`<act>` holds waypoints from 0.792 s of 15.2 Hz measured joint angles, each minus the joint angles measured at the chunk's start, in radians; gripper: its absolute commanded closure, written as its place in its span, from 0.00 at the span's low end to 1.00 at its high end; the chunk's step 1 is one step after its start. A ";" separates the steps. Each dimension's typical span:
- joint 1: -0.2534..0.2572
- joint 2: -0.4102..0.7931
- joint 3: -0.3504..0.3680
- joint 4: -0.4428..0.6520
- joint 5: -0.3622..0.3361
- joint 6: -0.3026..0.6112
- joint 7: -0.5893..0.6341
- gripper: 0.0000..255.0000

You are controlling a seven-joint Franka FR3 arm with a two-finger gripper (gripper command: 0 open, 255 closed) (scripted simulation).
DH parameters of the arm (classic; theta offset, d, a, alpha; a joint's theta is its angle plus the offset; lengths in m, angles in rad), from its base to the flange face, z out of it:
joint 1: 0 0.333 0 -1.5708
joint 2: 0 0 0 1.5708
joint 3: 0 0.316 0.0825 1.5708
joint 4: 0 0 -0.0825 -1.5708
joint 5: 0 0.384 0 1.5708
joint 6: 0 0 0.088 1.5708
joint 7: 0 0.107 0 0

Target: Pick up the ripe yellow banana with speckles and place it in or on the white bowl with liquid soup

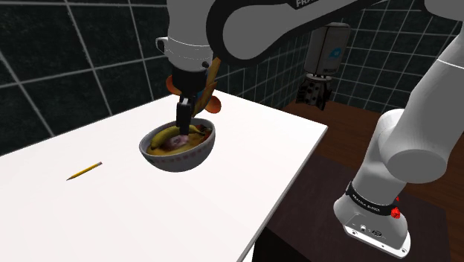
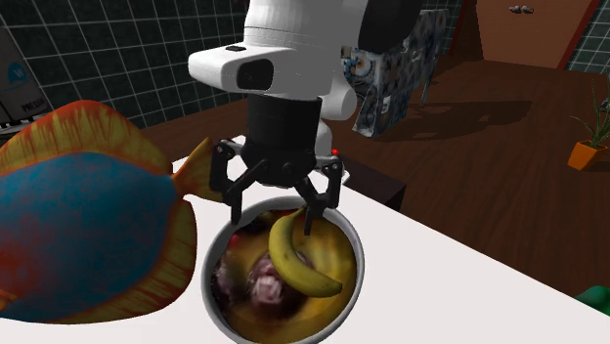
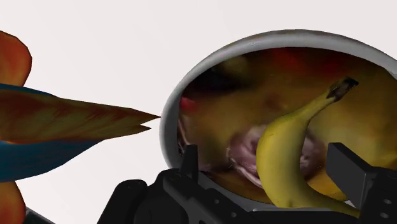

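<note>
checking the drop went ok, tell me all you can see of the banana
The banana is yellow, curved and unpeeled, with a dark stem tip; speckles are hard to make out. It lies inside the bowl, resting on the yellow-brown soup. The open gripper hangs just above it with a finger on either side. The fingers stand apart and do not clasp it, so it is not held; whether one brushes it I cannot tell.

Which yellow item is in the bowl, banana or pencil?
The banana, lying in the bowl below the open gripper; the pencil lies apart on the table.
</note>
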 measured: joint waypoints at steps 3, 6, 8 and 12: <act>0.001 -0.010 0.000 0.008 0.005 -0.017 -0.002 0.00; 0.006 -0.043 -0.003 0.055 0.023 -0.091 -0.012 0.00; 0.005 -0.044 -0.004 0.075 0.025 -0.114 -0.017 0.00; 0.005 -0.046 -0.005 0.079 0.026 -0.120 -0.018 0.00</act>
